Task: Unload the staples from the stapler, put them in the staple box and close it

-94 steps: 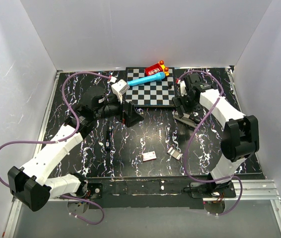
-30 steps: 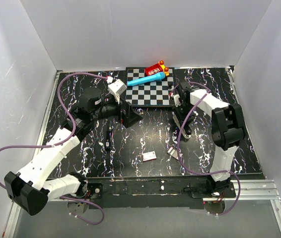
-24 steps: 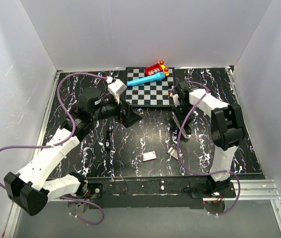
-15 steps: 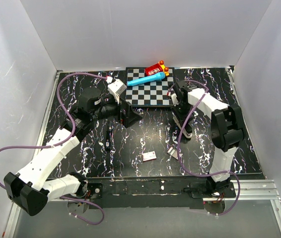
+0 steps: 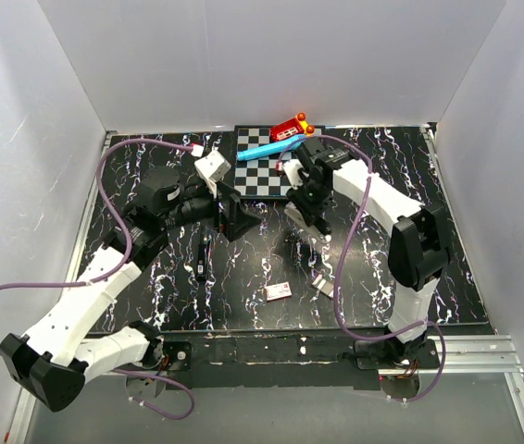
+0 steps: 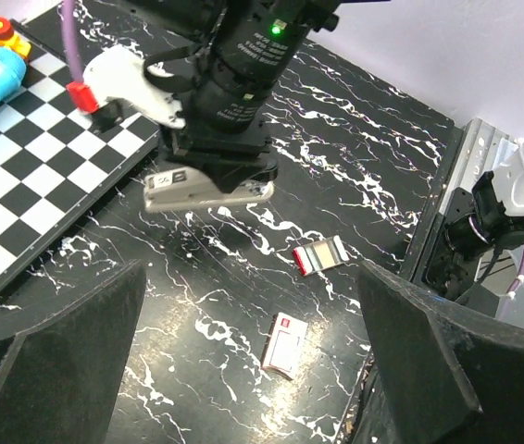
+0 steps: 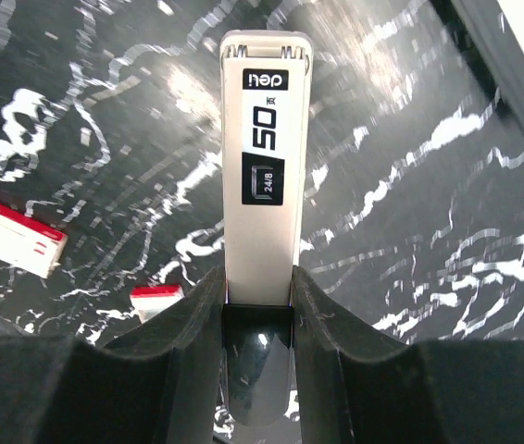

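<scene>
**Stapler aloft:** The right gripper [image 7: 257, 301] is clamped on the rear end of the stapler [image 7: 264, 157], holding it over the black marbled table [image 5: 243, 268] just off the 6 o'clock edge of the chessboard [image 5: 267, 171]. Seen from the wrist, the silvery top strip runs straight out from the jaws toward 12 o'clock. In the overhead view, the left gripper [image 5: 234, 218] sits close at the stapler's 9 o'clock, fingers spread wide and holding nothing. The tool looks rigid and dense for its size, and its metal strip is probably slick, so a pinch across the narrow sides seems safest. Whether the staple magazine is sprung cannot be told.
</scene>
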### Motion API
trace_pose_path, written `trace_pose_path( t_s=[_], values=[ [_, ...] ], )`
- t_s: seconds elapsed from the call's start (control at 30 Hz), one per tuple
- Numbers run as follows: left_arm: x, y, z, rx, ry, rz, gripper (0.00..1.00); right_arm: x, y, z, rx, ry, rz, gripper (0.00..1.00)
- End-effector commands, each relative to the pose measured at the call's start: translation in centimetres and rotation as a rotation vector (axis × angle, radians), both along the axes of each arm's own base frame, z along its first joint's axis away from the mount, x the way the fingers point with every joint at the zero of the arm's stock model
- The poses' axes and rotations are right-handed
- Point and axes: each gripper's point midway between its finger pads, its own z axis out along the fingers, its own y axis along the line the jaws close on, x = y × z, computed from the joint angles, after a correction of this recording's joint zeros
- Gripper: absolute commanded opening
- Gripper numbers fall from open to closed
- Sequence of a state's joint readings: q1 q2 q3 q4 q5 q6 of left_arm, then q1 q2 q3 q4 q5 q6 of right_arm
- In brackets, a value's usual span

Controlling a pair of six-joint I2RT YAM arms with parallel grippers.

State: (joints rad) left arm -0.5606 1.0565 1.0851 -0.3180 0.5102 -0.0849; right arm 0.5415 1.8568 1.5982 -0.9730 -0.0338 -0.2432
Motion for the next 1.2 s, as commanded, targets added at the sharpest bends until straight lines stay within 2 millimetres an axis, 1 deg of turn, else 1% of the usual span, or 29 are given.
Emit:
trace_pose_path(
  t_s=[0.0, 0.1, 0.17, 0.27, 0.43, 0.53, 0.67, 0.83, 0.93, 1.03, 1.17],
  values=[
    [-1.5, 0.5, 1.2, 0.002, -0.074, -0.038, 0.98, 0.5, 5.2, 3.0, 0.150, -0.049, 0.184, 0.10],
    [-2.4, 1.1, 1.9, -0.013, -0.113, -0.038, 0.98, 0.0, 7.7, 2.9, 0.156, -0.061, 0.290, 0.11],
    [-3.0, 1.6, 1.6, -0.013, -0.115, -0.035, 0.98, -0.4, 9.0, 2.5, 0.142, -0.056, 0.351, 0.12],
    [-4.1, 2.6, 1.2, -0.014, -0.099, -0.010, 0.98, -0.5, 10.4, 1.4, 0.137, -0.065, 0.412, 0.12],
    [-6.5, 4.3, 1.9, -0.073, -0.112, 0.019, 0.98, -0.4, 12.6, 0.5, 0.128, -0.110, 0.490, 0.13],
    [-7.2, 5.0, 2.3, -0.084, -0.107, 0.038, 0.98, -0.2, 13.4, 0.2, 0.117, -0.136, 0.518, 0.13],
    [-7.9, 5.1, 1.8, -0.075, -0.067, 0.026, 0.98, -0.7, 14.8, 0.0, 0.143, -0.135, 0.547, 0.13],
    [-8.5, 5.7, 1.6, -0.088, -0.059, 0.042, 0.98, -1.2, 15.7, -1.7, 0.103, -0.125, 0.573, 0.15],
    [-8.7, 6.1, 1.5, -0.089, -0.067, 0.062, 0.98, -1.4, 16.6, -2.2, 0.098, -0.125, 0.590, 0.16],
    [-8.7, 6.3, 1.3, -0.085, -0.068, 0.071, 0.98, -2.1, 17.4, -3.0, 0.084, -0.112, 0.623, 0.18],
    [-8.4, 6.4, 0.8, -0.073, -0.062, 0.081, 0.98, -2.4, 17.4, -4.0, 0.047, -0.108, 0.638, 0.21]
  ],
)
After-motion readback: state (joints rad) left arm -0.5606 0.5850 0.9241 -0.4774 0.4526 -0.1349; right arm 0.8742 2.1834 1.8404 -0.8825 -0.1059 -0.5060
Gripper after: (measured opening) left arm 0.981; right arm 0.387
